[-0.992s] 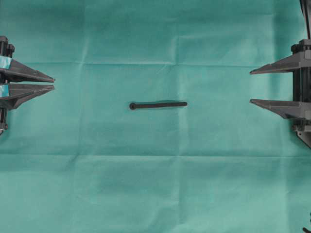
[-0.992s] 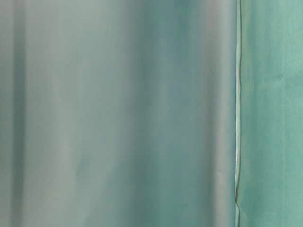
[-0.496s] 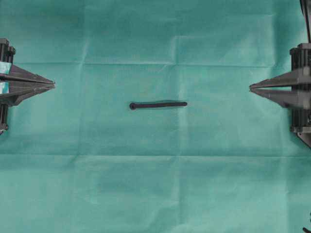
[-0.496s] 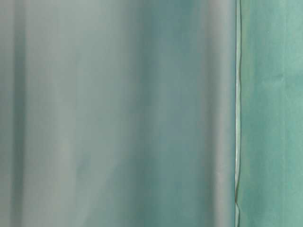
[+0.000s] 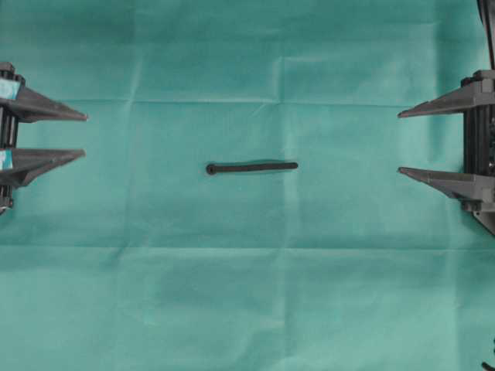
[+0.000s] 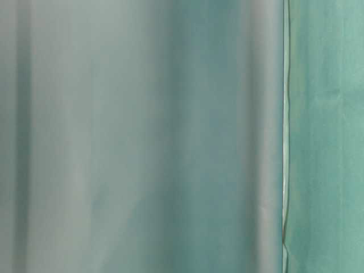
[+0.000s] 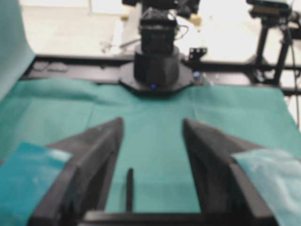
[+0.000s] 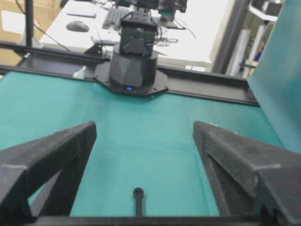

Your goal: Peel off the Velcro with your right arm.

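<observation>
Reaching comes first: right hand (image 5: pixel 400 144) released, well right of strap (image 5: pixel 252 167); left hand (image 5: pixel 83 135) also released. Approach low, pinch only the top layer.

Velcro (image 5: pixel 252 167) — thin black strap, flat, lengthwise mid-cloth, loop end leftward

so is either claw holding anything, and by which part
Nothing is held. The left claw and right claw both stand open at the edges of the cloth, and the Velcro lies untouched between them.
</observation>
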Controlling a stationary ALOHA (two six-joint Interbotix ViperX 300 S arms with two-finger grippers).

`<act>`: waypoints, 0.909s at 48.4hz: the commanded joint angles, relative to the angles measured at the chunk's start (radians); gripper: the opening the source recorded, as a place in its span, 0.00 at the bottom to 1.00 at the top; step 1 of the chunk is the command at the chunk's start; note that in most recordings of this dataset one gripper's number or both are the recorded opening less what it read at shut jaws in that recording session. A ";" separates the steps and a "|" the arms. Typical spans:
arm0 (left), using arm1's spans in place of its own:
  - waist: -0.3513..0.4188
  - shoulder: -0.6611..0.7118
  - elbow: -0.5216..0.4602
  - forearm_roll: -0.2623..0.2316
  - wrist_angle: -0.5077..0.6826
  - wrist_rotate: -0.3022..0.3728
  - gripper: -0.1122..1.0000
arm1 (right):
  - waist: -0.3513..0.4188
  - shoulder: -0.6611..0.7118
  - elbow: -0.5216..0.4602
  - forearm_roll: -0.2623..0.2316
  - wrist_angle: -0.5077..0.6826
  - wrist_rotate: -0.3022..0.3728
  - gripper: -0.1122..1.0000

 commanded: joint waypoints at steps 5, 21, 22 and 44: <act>0.002 0.011 -0.017 0.000 -0.029 0.005 0.62 | -0.002 0.006 -0.012 -0.002 -0.014 0.000 0.79; 0.034 0.129 -0.054 -0.002 -0.067 0.003 0.62 | -0.002 0.021 -0.012 -0.002 -0.037 0.000 0.79; 0.034 0.149 -0.063 -0.002 -0.074 0.005 0.62 | -0.002 0.021 -0.012 -0.002 -0.035 0.000 0.79; 0.046 0.534 -0.291 -0.002 -0.175 0.060 0.62 | -0.003 0.023 0.000 -0.002 -0.040 0.000 0.79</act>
